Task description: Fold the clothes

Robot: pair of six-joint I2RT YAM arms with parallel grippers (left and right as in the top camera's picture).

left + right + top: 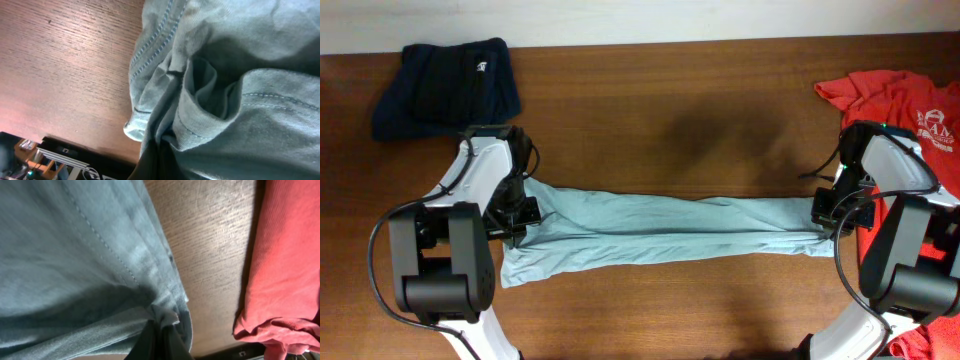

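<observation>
T-shirt (670, 225) stretched taut, long axis left-right across table (670, 120)

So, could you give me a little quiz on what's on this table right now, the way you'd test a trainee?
1. True or false: the pale blue shirt is stretched between the left gripper and the right gripper, and both are shut on it.
2. What colour is the folded garment at the far left corner of the table? A white; B dark navy; C yellow.
3. Fill in: the red shirt lies nearest the ___ gripper.
Key: 1 true; 2 B; 3 right.
</observation>
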